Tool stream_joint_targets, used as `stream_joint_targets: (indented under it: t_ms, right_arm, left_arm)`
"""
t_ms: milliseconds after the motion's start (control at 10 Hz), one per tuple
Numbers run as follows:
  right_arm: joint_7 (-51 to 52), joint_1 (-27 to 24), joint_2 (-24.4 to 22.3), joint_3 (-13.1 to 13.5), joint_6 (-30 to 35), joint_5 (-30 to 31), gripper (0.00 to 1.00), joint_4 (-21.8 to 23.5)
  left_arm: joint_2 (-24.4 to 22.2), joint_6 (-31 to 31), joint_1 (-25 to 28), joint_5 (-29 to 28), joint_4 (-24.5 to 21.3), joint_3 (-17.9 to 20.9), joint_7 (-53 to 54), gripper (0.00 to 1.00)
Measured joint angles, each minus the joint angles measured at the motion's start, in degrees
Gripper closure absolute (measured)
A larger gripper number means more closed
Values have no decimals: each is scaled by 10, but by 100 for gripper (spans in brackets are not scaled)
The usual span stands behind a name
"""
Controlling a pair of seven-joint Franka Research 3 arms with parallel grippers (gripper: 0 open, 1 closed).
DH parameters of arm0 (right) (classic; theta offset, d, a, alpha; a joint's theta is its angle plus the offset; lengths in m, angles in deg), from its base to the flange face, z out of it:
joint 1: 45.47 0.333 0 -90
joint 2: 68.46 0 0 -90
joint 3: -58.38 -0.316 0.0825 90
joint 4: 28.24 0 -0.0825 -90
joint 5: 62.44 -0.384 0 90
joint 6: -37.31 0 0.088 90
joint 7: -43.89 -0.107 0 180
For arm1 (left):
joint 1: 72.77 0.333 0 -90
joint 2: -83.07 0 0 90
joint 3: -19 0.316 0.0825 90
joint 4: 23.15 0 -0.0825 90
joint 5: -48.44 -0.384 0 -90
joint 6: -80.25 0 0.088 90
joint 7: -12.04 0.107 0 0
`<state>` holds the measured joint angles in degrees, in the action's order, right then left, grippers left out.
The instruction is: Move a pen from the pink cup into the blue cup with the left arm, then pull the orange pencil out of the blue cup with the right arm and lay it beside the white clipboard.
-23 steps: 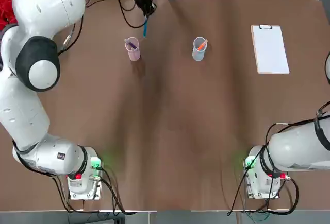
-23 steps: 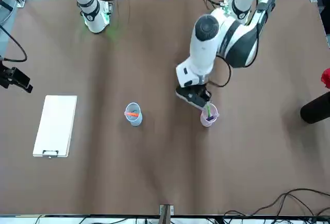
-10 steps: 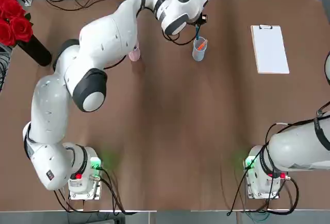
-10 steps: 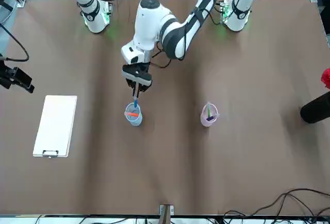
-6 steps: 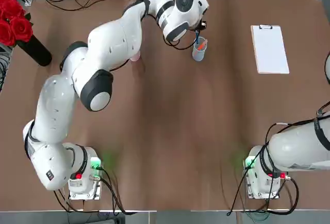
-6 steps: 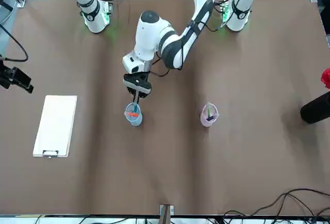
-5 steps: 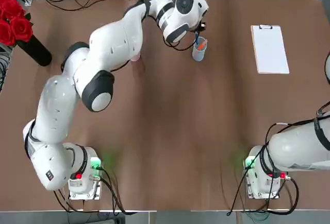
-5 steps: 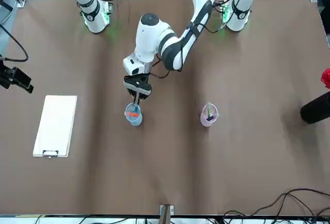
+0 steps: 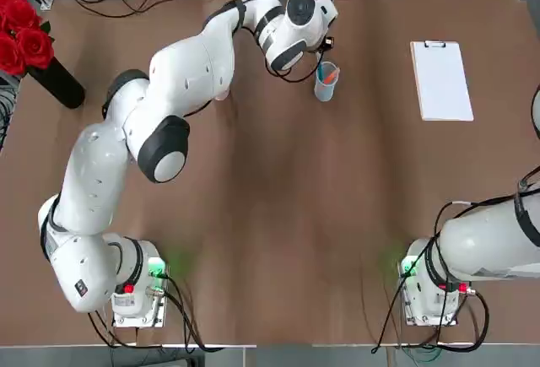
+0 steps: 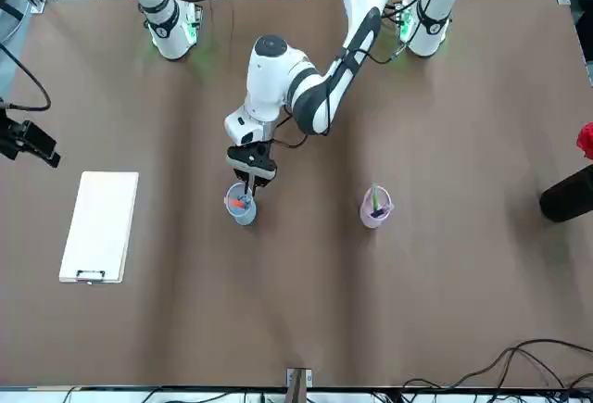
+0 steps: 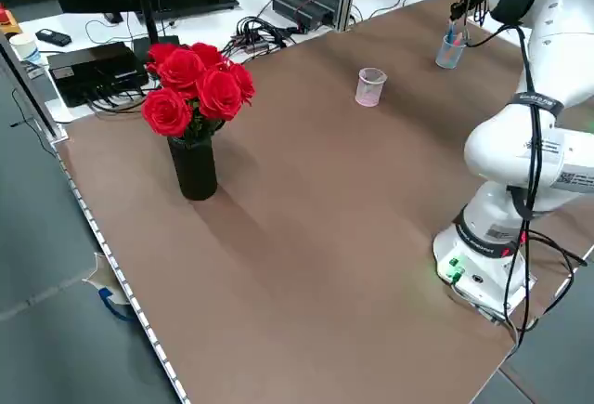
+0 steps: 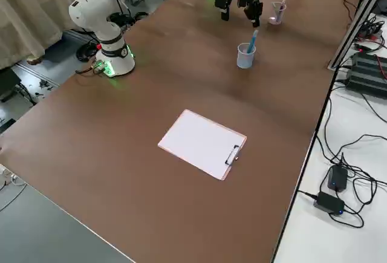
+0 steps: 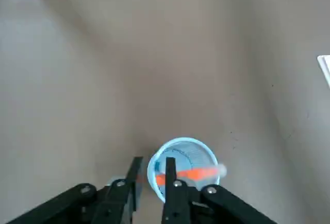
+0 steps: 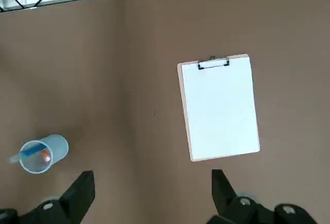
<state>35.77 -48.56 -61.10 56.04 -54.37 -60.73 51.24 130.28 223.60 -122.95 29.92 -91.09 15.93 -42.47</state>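
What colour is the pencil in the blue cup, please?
Bright orange; the pencil shows best in the left wrist view.

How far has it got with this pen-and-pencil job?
Done: the slim blue pen stands in the pale-blue plastic cup. In hand: the left claw hovers just above that cup, holding nothing. Left: the orange pencil sits in the cup; the open right claw must lay it beside the white clipboard.
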Motion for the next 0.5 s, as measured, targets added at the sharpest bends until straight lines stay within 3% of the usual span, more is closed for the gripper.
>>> stream_joint_targets:
  t_ms: [500]
  right_arm:
    - [21,1,1,0,29,0,0,2]
  left_arm:
    - [-4,-9,-1,13,6,-1,-4,0]
